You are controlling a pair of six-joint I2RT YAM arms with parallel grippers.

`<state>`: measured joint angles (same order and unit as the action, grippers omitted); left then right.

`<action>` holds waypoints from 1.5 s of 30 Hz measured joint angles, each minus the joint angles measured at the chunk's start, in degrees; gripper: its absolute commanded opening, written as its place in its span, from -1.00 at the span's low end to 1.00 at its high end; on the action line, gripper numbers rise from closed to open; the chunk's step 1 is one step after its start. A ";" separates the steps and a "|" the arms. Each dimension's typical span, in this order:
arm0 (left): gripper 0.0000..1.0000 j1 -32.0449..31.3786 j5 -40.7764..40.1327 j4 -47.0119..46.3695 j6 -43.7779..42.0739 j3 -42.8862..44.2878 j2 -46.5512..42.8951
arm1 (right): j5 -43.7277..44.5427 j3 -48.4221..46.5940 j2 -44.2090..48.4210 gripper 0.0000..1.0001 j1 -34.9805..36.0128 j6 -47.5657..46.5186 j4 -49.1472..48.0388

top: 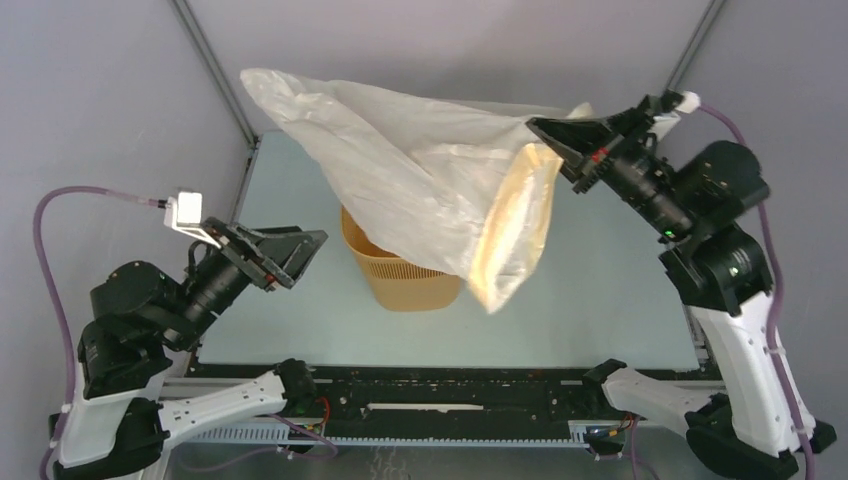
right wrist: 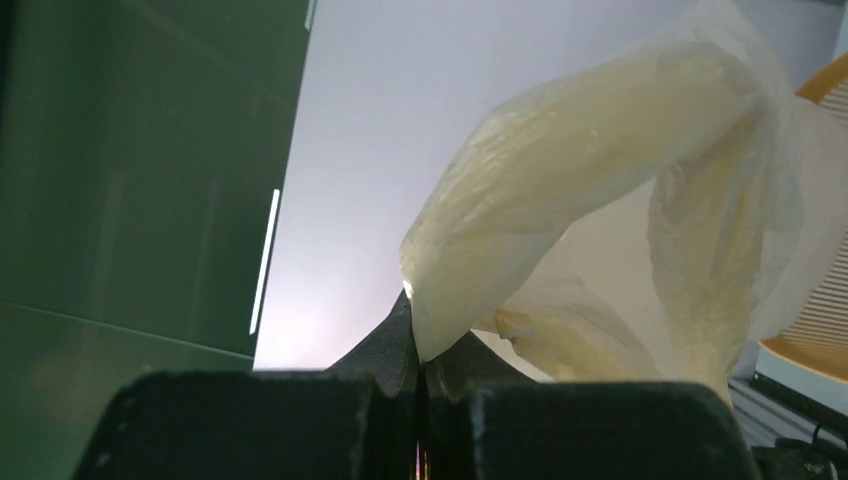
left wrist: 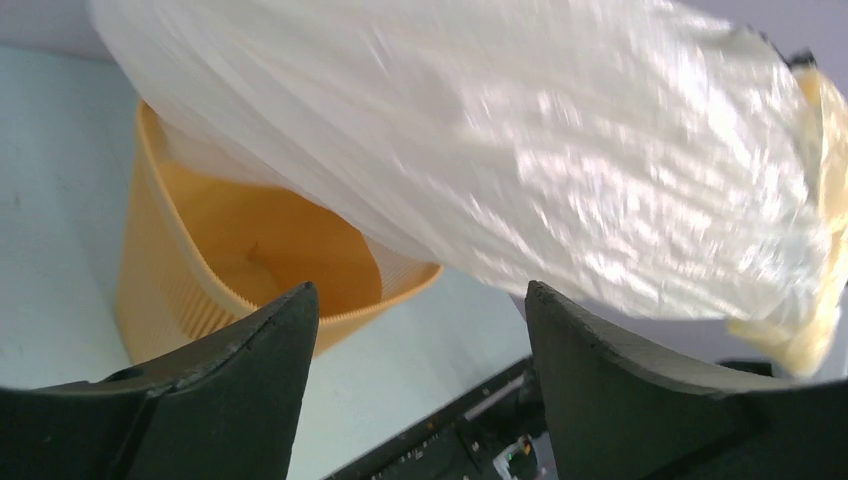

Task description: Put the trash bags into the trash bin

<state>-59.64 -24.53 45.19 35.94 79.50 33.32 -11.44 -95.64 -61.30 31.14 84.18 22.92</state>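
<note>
One bag (top: 400,170) held up across upper centre of frame, hanging over one orange bin (top: 400,287) at centre. Two grippers: right gripper (top: 535,127) pinched on bag edge, upper right; left gripper (top: 308,260) spread, empty, left of bin

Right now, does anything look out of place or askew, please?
Nothing is spilled or damaged, but the trash bag hangs bunched from the right gripper, stretched sideways over the trash bin rather than inside it.
</note>
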 measured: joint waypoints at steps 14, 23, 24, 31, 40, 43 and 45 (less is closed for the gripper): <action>0.48 4.09 -5.97 -3.76 -2.16 19.04 21.84 | -9.29 0.37 5.35 -1.00 -7.19 -0.48 9.31; 0.31 20.48 10.49 -2.36 8.72 17.40 32.15 | -11.34 2.69 4.50 -1.00 -7.19 -0.04 8.94; 0.27 20.57 11.43 -1.81 8.76 17.51 34.27 | -11.69 2.69 4.39 -1.00 -7.19 -0.02 8.70; 0.35 20.57 17.99 -2.49 9.01 9.79 44.39 | -15.23 2.67 3.30 -1.00 -5.75 -0.33 3.82; 0.66 20.68 27.74 -6.99 10.12 0.31 44.78 | -18.86 1.42 -0.59 -1.00 -0.15 -7.43 -2.95; 0.75 21.38 27.74 -5.73 7.76 3.08 43.17 | -19.04 0.26 -4.57 -1.00 2.38 -13.62 -2.43; 0.78 22.43 27.74 -3.54 6.10 5.09 41.55 | -18.53 -0.26 -6.29 -1.00 3.15 -16.48 -1.09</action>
<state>-37.21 3.20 41.65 42.04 84.60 74.87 -29.98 -95.90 -67.59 34.28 67.70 21.82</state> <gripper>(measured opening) 0.867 0.007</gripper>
